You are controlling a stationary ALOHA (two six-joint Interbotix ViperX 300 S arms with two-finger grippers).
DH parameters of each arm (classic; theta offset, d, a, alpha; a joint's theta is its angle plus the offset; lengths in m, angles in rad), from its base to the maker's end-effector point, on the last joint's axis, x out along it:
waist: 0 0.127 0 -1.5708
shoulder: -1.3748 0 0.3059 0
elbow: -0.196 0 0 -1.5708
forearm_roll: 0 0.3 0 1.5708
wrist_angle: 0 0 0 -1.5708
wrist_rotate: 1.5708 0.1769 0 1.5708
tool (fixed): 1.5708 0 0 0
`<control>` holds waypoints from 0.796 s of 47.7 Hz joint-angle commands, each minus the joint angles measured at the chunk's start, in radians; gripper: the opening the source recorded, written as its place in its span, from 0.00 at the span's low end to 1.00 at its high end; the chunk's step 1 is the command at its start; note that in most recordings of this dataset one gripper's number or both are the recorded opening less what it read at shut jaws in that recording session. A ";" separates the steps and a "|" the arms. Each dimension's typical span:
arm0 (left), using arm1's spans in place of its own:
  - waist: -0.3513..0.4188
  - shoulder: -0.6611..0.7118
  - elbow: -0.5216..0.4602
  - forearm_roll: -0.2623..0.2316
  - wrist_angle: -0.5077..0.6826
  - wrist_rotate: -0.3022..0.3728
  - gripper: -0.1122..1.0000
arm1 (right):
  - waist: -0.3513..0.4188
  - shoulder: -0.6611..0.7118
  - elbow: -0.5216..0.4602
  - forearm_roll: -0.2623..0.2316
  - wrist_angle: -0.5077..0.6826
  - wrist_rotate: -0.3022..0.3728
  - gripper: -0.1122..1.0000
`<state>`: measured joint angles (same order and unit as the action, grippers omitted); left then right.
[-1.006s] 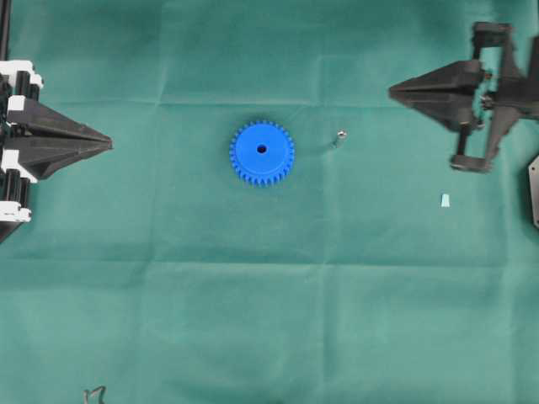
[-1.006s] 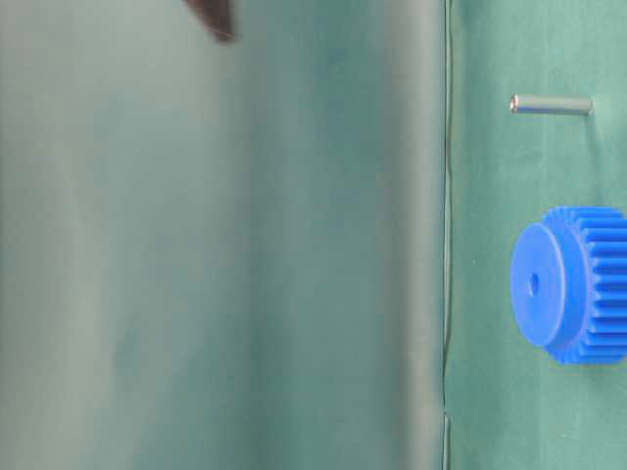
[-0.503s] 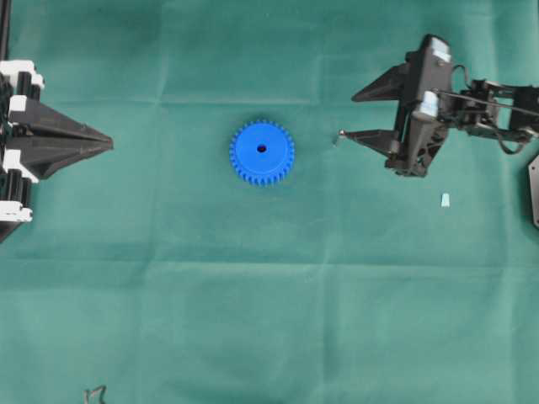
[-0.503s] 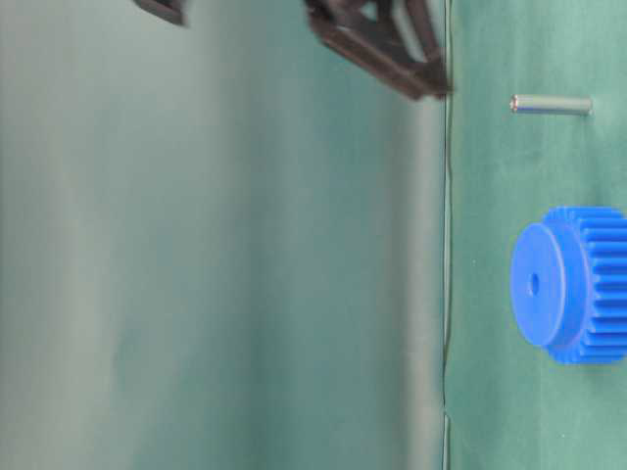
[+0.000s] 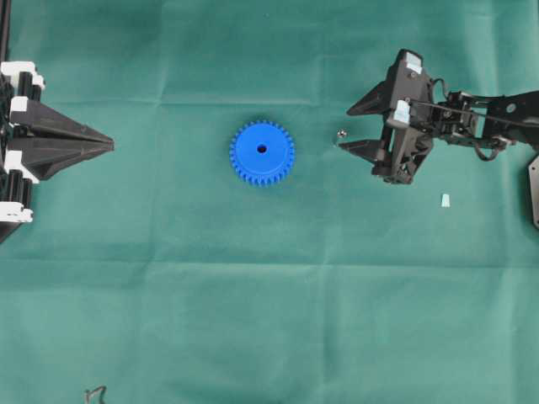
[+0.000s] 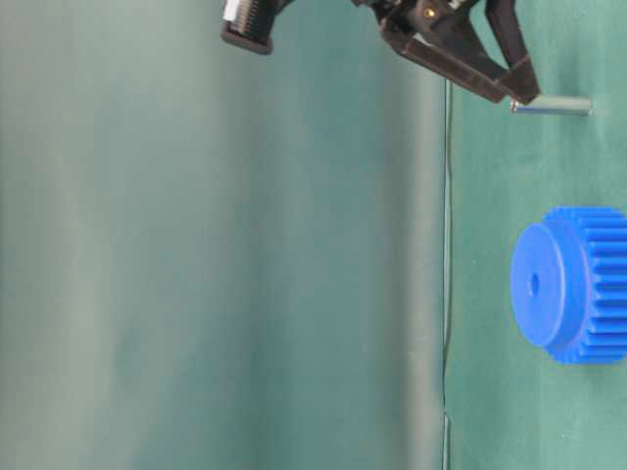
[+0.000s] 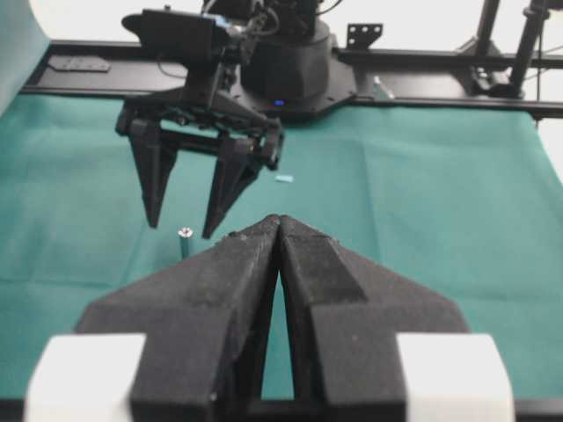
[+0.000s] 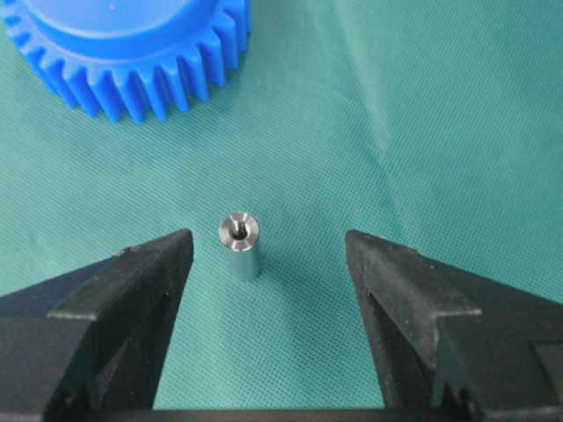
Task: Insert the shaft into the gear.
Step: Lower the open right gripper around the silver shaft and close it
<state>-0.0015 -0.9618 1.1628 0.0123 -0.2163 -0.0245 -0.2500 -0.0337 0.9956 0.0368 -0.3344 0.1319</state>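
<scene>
The blue toothed gear [image 5: 262, 152] lies flat in the middle of the green cloth, centre hole up; it also shows in the table-level view [image 6: 568, 284] and the right wrist view [image 8: 132, 44]. To its right the small silvery shaft [image 5: 341, 134] stands upright on the cloth [image 6: 551, 105] [image 8: 239, 246] [image 7: 185, 242]. My right gripper [image 5: 345, 128] is open, with one fingertip on each side of the shaft and not touching it [image 8: 268, 240]. My left gripper [image 5: 109, 145] rests at the left edge, shut and holding nothing [image 7: 279, 220].
A small pale block [image 5: 445, 200] lies on the cloth beside the right gripper. A black plate [image 5: 534, 189] sits at the right edge. A bit of dark wire [image 5: 94, 393] lies at the bottom left. Bare cloth surrounds the gear.
My right gripper went from shut at the far right to open, then moved left and down until its fingertips flank the shaft. The gear, the shaft and my left arm stayed still.
</scene>
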 commanded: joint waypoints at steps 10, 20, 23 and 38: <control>0.002 0.008 -0.025 0.003 -0.003 0.000 0.12 | -0.002 0.014 -0.025 0.002 -0.046 0.002 0.78; 0.000 0.006 -0.026 0.003 -0.002 0.000 0.12 | 0.002 0.041 -0.048 0.002 -0.040 0.002 0.69; 0.000 0.008 -0.026 0.003 0.002 0.000 0.12 | 0.008 0.043 -0.049 0.002 -0.040 0.002 0.55; 0.000 0.006 -0.026 0.003 0.005 0.000 0.12 | 0.021 0.041 -0.049 0.000 -0.028 0.002 0.26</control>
<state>-0.0031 -0.9618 1.1628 0.0123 -0.2071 -0.0245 -0.2301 0.0169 0.9649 0.0368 -0.3636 0.1319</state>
